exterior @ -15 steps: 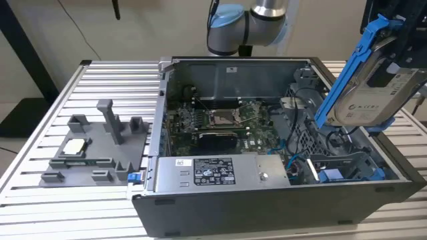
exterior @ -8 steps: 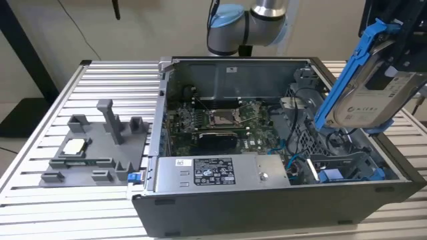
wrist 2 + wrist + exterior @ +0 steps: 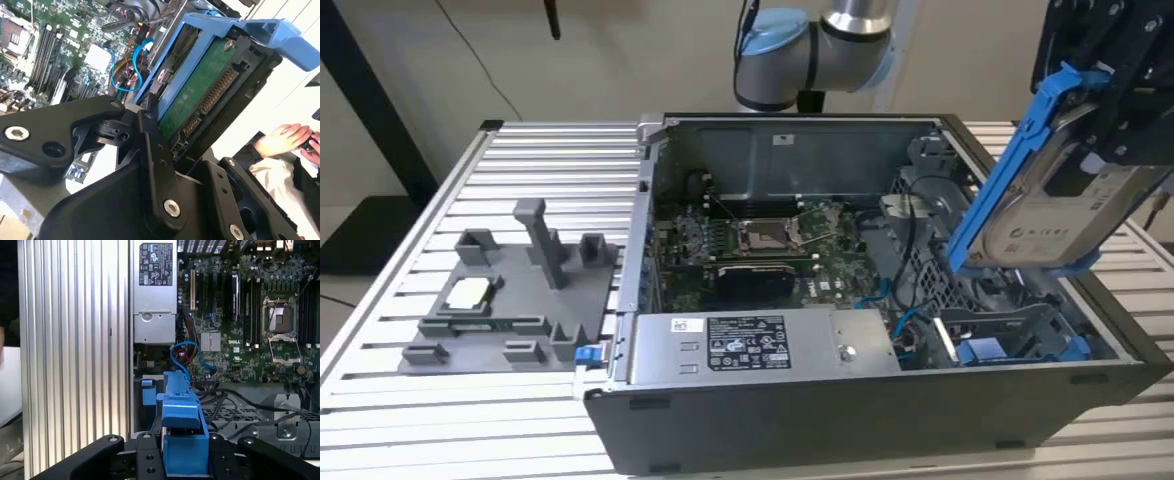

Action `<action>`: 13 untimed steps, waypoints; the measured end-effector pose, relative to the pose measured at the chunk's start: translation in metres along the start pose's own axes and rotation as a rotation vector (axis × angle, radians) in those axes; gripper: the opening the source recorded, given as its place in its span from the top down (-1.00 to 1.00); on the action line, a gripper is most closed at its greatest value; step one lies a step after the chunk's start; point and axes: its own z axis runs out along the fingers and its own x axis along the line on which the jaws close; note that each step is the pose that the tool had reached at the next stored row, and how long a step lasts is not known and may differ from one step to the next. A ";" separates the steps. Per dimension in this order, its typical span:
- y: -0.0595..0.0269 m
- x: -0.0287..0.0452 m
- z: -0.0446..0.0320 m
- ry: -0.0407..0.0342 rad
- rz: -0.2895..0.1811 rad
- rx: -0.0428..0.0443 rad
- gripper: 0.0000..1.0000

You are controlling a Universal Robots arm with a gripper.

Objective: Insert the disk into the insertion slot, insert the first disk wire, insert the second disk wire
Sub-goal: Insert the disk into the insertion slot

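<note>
Pincer (image 3: 1107,140) clamped on disk (image 3: 1047,215); disk tilted above insertion slot (image 3: 994,325); risk: misaligned entry, carrier jams vs. slot edge.

The gripper (image 3: 1118,118) hangs at the exterior view's upper right, clamped tight on the disk (image 3: 1047,205). The arm (image 3: 807,45) bends at top middle.
</note>
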 end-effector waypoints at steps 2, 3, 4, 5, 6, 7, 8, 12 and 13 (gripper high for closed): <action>-0.0002 0.0002 0.0022 0.0000 0.000 0.0005 0.35; -0.0004 0.0003 0.0032 0.0001 0.000 0.0005 0.35; -0.0007 0.0005 0.0042 -0.0001 0.000 0.0006 0.35; -0.0009 0.0006 0.0052 0.0000 0.000 0.0007 0.35; -0.0012 0.0006 0.0062 0.0000 0.000 0.0008 0.35; -0.0014 0.0007 0.0070 0.0000 0.000 0.0009 0.35; -0.0015 0.0007 0.0077 0.0001 0.000 0.0012 0.35; -0.0016 0.0007 0.0082 0.0000 0.000 0.0012 0.35; -0.0016 0.0007 0.0084 0.0000 0.000 0.0012 0.35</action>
